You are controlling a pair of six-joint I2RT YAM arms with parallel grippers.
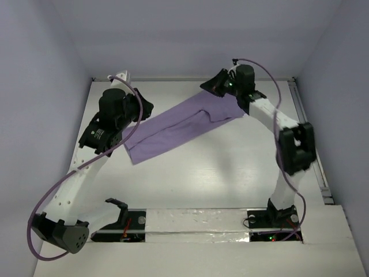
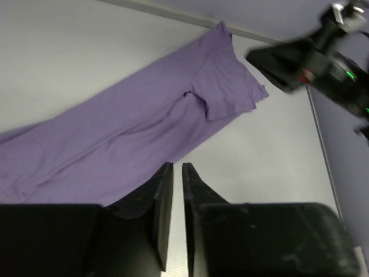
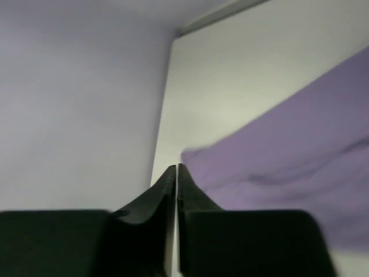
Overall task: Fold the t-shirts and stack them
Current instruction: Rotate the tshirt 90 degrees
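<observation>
The lavender t-shirt [image 1: 179, 127] lies on the white table as a long narrow band, running diagonally from the near left to the far right. It also shows in the left wrist view [image 2: 132, 127] and the right wrist view [image 3: 300, 150]. My left gripper [image 1: 144, 112] is at the band's left end; its jaws [image 2: 177, 167] stand almost together with bare table showing in the slit, and the cloth lies just beyond the tips. My right gripper [image 1: 209, 85] is at the band's far right end, shut [image 3: 176, 168] with nothing between the fingers; the shirt's edge lies just right of them.
The table [image 1: 219, 173] is walled at the back and both sides. A rail [image 1: 308, 138] runs along its right edge. The right arm's wrist [image 2: 311, 63] shows in the left wrist view beyond the shirt's far corner. Both arm bases stand at the near edge.
</observation>
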